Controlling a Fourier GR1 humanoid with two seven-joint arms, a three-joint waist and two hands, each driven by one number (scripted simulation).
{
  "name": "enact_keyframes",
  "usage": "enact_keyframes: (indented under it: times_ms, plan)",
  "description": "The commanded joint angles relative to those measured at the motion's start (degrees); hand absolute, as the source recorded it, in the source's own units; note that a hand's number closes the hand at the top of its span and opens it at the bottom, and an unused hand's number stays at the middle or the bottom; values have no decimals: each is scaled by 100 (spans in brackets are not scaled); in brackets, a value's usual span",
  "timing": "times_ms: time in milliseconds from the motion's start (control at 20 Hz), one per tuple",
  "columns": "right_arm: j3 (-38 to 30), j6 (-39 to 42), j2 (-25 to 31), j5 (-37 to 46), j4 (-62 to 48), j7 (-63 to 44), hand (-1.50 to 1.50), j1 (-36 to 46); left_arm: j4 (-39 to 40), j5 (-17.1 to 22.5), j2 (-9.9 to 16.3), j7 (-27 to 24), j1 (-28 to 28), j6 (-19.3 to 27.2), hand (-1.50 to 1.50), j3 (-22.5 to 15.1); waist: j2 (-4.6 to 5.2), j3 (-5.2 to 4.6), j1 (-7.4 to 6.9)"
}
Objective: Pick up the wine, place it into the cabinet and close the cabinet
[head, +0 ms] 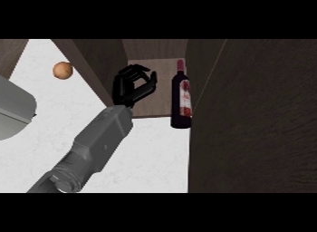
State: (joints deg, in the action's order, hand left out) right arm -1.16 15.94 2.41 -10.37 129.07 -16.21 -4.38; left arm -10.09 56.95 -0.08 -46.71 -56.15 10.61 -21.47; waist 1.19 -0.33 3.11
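Wine bottle (182,96) upright at cabinet (255,113) opening, on the shelf edge. One robot hand (132,84) just left of it, fingers curled, empty, not touching. Onion (63,70) on worktop (148,158).

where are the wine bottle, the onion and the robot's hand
wine (182,97): head view, on the bottle's red label
onion (63,70): head view, on its middle
hand (129,87): head view, on the black palm, fingers curled
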Motion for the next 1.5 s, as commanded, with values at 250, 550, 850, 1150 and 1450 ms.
enact_keyframes:
  times_ms: [250,550,850,1150,1450]
  plan:
    - [3,18,-19,80,99,72,-150,-206,-240,-233,83,-672,339,-232,-150,53,-102,31,-222]
    - [136,-2,-51,293,39,123,-150,-196,-735,-351,167,-725,741,25,-150,-88,-140,35,-339]
    - [23,-126,-59,194,80,-88,-150,-175,-2197,-694,329,-136,1362,397,-150,-640,-215,39,-536]
    - [-195,-87,74,-70,81,-201,-150,0,-4445,-954,788,1140,2036,738,-150,-1325,-232,47,-602]
    - [185,-353,-104,256,523,-558,-150,-44,-7001,-1270,1636,1618,3545,1327,-150,-1771,-179,37,-484]
